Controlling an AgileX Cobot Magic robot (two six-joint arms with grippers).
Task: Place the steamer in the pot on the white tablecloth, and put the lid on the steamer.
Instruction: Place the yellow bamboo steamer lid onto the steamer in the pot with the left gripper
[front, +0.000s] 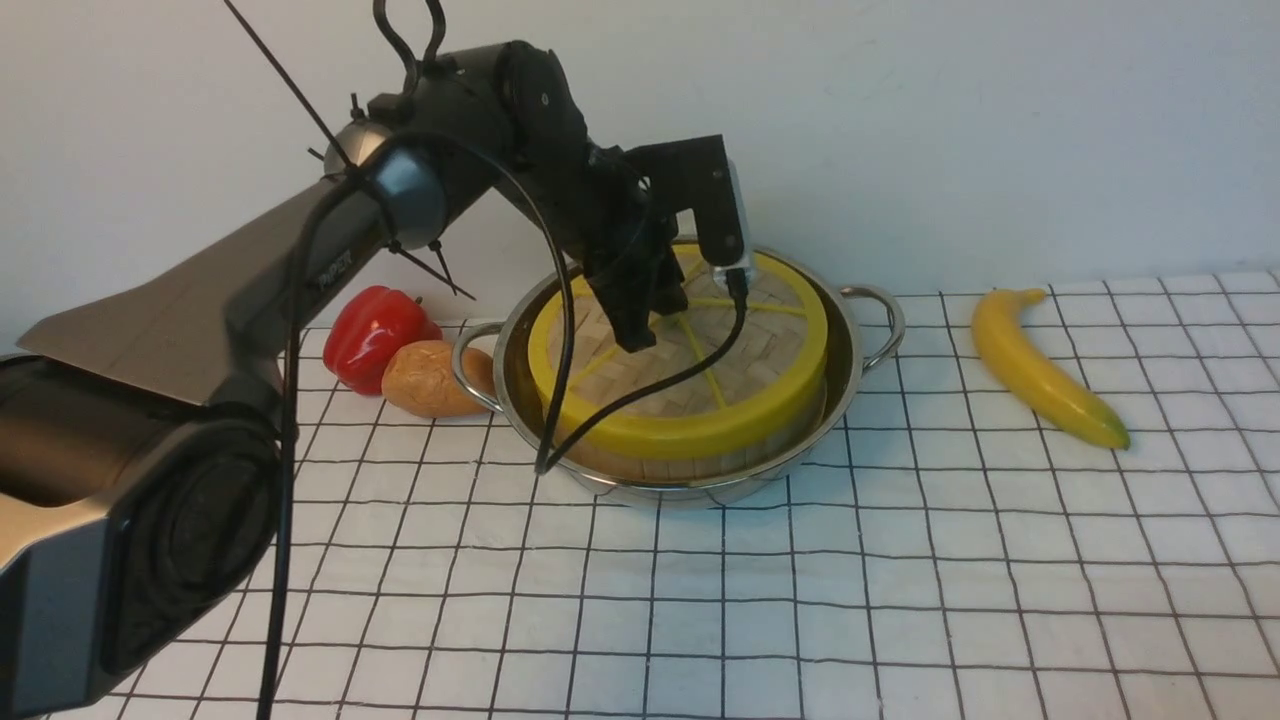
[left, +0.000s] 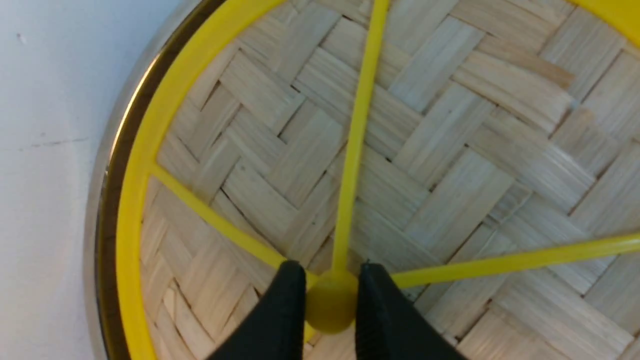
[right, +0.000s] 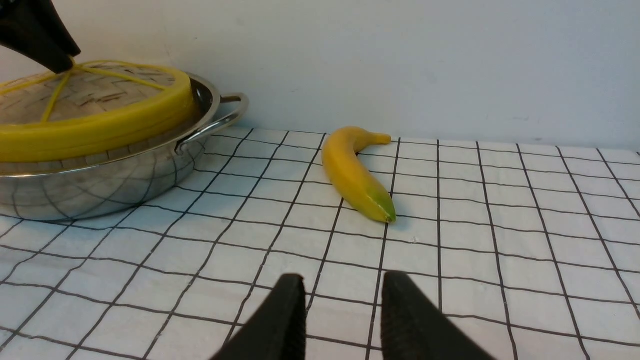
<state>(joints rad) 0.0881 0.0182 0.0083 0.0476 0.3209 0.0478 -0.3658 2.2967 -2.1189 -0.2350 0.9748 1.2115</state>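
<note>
- The left gripper (left: 332, 300) pinches the small yellow knob at the hub of the lid (front: 690, 370), its two black fingers (left: 280, 310) closed on either side of it, as the left wrist view shows.
- The lid sits on the steamer (front: 690, 455), whose bamboo wall shows just beneath the yellow rim; the steamer stands inside the pot (front: 850, 360) on the tablecloth (front: 900, 600), near the back wall.
- The lid looks slightly tilted in the front view, its far edge riding higher than the near edge; whether it is fully seated cannot be told.
- Judged from this, the step in hand is settling the lid. Doing it well means levelling the disc so its rim meets the steamer's rim all round, then letting go of the knob and lifting straight up, so the lid is not dragged sideways.
- The arm's cable (front: 560, 330) droops across the lid and over the pot's near rim; it could snag on the rise.
- The right gripper (right: 340, 320) hangs low over bare cloth, its jaws parted and empty, well apart from the pot, with a banana (right: 355, 175) lying between.
- A red pepper (front: 372, 335) and a potato (front: 430, 378) lie beside the pot's left handle.
- Pale lettering marks the left arm's casing, too blurred to read; no other writing or brand is visible.
</note>
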